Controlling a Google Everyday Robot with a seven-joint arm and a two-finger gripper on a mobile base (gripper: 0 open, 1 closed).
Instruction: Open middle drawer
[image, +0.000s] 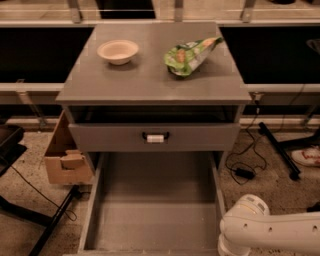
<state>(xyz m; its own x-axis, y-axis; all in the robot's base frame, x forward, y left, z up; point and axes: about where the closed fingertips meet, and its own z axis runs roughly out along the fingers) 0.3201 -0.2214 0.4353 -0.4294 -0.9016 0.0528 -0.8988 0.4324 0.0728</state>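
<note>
The middle drawer (155, 220) of the grey cabinet (150, 85) is pulled far out toward me, and its bare grey inside shows. Its front and black bar handle are cut off at the bottom edge. Above it, the taller drawer front (110, 137) with the white-tagged handle (155, 137) stands slightly out from the cabinet. Only a white section of my arm (270, 232) shows at the bottom right, beside the drawer's right wall (217, 195). My gripper is out of view below the frame. The lowest drawer is hidden under the open one.
A cream bowl (118, 51) and a green snack bag (190, 54) lie on the cabinet top. A cardboard box (65, 160) sits on the floor at the left, by black stand legs (50, 225). Cables (244, 172), a black bar (277, 150) and a shoe (307, 156) are at the right.
</note>
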